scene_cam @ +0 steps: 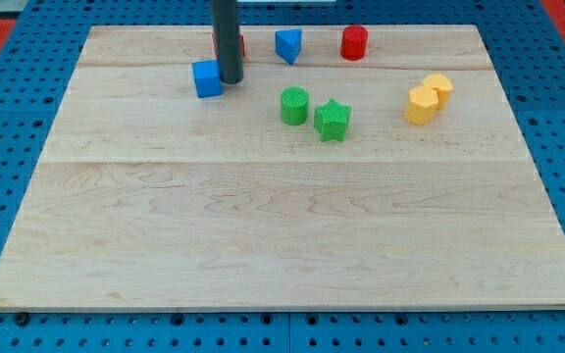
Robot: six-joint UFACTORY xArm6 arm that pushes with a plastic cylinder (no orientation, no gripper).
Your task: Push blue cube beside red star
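1. Blue cube (207,78) sits on the pale wooden counter (282,226) at the far left, one face lit brighter than the side.
2. Red star (240,44) lies just beyond it, mostly hidden behind the rod, so only a red edge shows.
3. Dark rod (226,34) drops straight down from the far edge of the view.
4. My tip (231,80), the end effector, is a bare rod that holds nothing; it rests at the cube's right side, seemingly touching it.
5. Further right lie a blue wedge-like block (288,45), red cylinder (354,42), green cylinder (294,105), green star (332,120) and two touching yellow blocks (428,98).
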